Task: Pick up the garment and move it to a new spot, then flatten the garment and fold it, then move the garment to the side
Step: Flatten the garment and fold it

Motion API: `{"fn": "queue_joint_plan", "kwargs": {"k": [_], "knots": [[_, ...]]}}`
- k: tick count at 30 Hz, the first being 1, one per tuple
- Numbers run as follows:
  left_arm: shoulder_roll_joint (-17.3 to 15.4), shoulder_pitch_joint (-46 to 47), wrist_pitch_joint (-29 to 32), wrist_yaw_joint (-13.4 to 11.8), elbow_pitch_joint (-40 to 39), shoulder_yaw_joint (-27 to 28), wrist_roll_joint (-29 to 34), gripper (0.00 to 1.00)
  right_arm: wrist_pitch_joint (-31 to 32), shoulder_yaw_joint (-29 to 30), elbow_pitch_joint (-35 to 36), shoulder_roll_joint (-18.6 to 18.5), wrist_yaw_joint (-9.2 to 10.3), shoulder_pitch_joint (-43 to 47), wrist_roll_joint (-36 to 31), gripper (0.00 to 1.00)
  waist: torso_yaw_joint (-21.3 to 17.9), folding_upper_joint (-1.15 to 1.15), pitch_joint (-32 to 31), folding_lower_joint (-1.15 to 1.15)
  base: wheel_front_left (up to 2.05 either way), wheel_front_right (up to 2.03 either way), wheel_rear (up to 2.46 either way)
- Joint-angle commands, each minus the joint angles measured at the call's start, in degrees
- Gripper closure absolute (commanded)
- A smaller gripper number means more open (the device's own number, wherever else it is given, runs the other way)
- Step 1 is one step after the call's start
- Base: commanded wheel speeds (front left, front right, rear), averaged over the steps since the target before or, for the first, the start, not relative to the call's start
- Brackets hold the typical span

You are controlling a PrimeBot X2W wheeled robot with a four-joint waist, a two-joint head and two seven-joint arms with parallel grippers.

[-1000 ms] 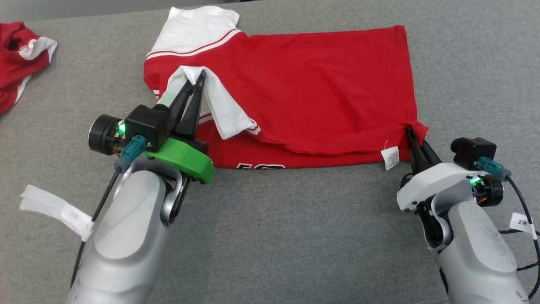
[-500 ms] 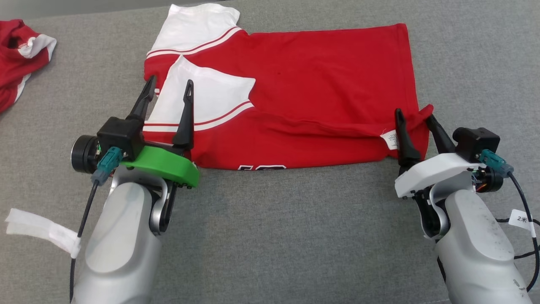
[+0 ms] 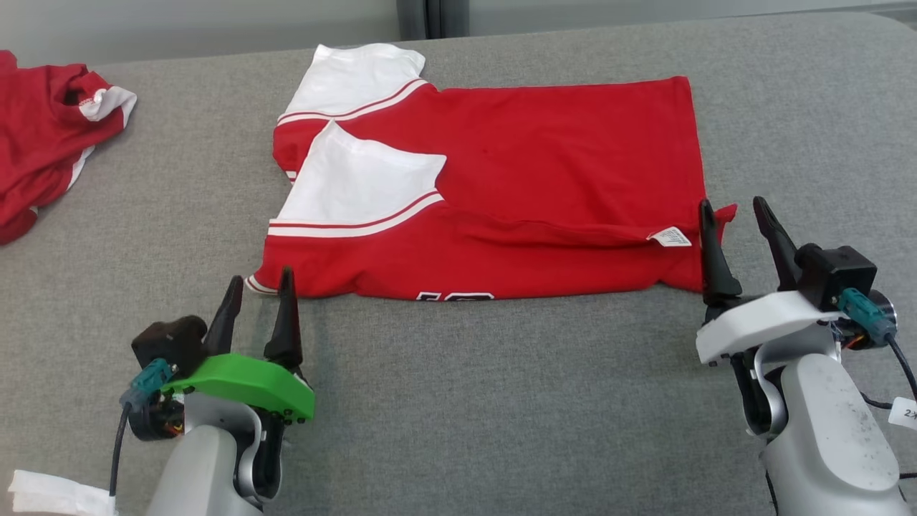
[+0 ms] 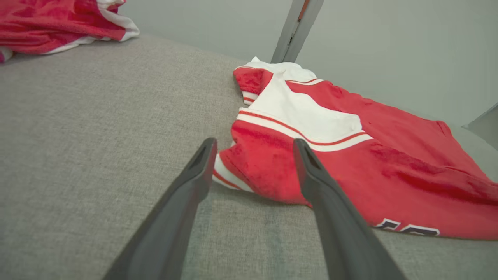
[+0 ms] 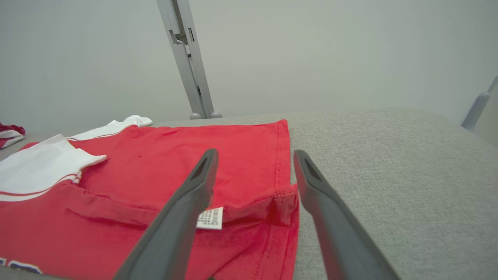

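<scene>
Surface [image 3: 458, 401] of grey woven cloth bears red garment [image 3: 544, 158]; pale wall [image 5: 311, 58] behind

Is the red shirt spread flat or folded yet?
Partly folded: the red shirt has its near side turned over onto the body, with the white sleeve lying on top and the care label exposed.

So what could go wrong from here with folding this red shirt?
At the red shirt's near right corner the folded flap is rumpled beside the care label. The open right jaws, astride that corner, might pinch one layer only and pull the fold apart.
The white sleeve lies loosely over the body, so lifting the near left corner with the open left jaws could flip it out.
Another red garment sits at the left, and sliding the shirt there could tangle them.
</scene>
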State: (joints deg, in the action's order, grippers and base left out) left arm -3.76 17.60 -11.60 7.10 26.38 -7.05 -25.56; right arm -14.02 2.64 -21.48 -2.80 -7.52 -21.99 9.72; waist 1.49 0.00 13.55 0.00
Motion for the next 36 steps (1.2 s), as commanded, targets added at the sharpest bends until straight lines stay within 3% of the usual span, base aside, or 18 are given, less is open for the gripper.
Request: {"fn": "queue_joint_plan", "kwargs": {"k": [1, 16, 17, 18, 19, 20, 22, 36], "knots": [[0.05, -1.07, 1.10, 0.18, 0.46, 0.43, -1.58, 0.00, 0.53, 0.14, 0.97, -0.19, 0.06, 1.49, -0.80, 0.00, -0.18, 0.00, -0.96, 0.00, 0.00, 0.00, 0.00], [0.34, 2.52, 9.44, 0.25, 5.04, 4.22, -15.42, 0.03, 6.03, -0.99, 9.24, -0.19, 0.06, 8.97, -1.71, 0.00, -5.06, 0.00, 0.55, 0.00, 0.00, 0.00, 0.00], [0.37, 2.84, 9.42, 0.26, 5.15, 4.53, -16.09, 0.11, 6.35, -1.07, 9.26, -0.19, 0.06, 9.07, -1.57, 0.00, -5.25, 0.00, 0.69, 0.00, 0.00, 0.00, 0.00], [0.42, 3.20, 9.32, 0.28, 5.33, 4.97, -17.00, 0.38, 6.86, -1.15, 9.12, -0.18, 0.06, 9.31, -1.42, 0.00, -5.39, 0.00, 0.80, 0.00, 0.00, 0.00, 0.00], [0.43, 3.45, 9.16, 0.28, 5.50, 5.41, -17.81, 0.52, 7.48, -1.33, 8.79, -0.18, 0.06, 9.57, -1.14, 0.00, -5.49, 0.00, 0.85, 0.00, 0.00, 0.00, 0.00], [0.49, 3.66, 9.07, 0.29, 5.67, 5.67, -18.52, 0.74, 8.20, -1.60, 8.32, -0.17, 0.06, 9.79, -0.68, 0.00, -5.60, 0.00, 0.91, 0.00, 0.00, 0.00, 0.00], [0.46, 3.98, 8.46, 0.31, 5.92, 5.90, -18.90, 1.00, 9.19, -1.75, 7.10, -0.21, 0.06, 9.49, 0.32, 0.00, -5.66, 0.00, 0.99, 0.00, 0.00, 0.00, 0.00], [0.41, 2.28, 4.61, 0.46, 2.17, 2.50, -21.08, 1.00, 12.46, -2.03, -9.55, -0.18, 0.06, -0.70, 2.51, 0.00, -1.73, 0.00, 0.78, 0.00, 0.00, 0.00, 0.00]]}}
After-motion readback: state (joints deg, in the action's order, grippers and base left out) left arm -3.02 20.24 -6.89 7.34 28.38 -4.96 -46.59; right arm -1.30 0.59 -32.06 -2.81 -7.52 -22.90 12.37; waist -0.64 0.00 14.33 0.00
